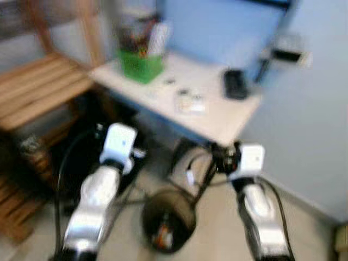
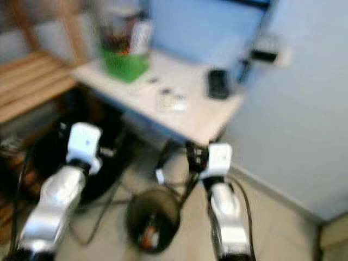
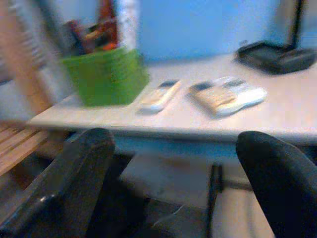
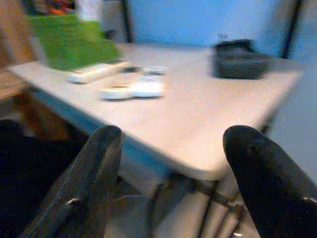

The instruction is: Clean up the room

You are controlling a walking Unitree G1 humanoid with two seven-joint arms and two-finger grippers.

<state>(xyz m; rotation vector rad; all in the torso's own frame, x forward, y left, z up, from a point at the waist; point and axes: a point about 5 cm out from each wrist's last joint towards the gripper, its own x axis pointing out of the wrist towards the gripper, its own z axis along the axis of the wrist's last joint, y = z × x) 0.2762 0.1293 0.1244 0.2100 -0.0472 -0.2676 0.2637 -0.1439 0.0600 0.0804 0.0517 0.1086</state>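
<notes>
Green basket (image 1: 140,65) sits upper left on the pale desk (image 1: 217,122), remotes (image 1: 190,102) mid-frame beside it, while both the left gripper (image 3: 173,183) and right gripper (image 4: 171,173) hang spread wide, empty, low before the desk edge.

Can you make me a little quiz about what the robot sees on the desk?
1. True or false: the green basket stands on the desk.
2. Which thing lies nearest the desk's far right corner? A) the black device B) the white remote C) the green basket
3. Fill in: the left gripper and the right gripper both have their fingers ____.

Key
1. True.
2. A, the black device.
3. Open: in each wrist view the two black fingers stand wide apart with nothing between them.
</notes>
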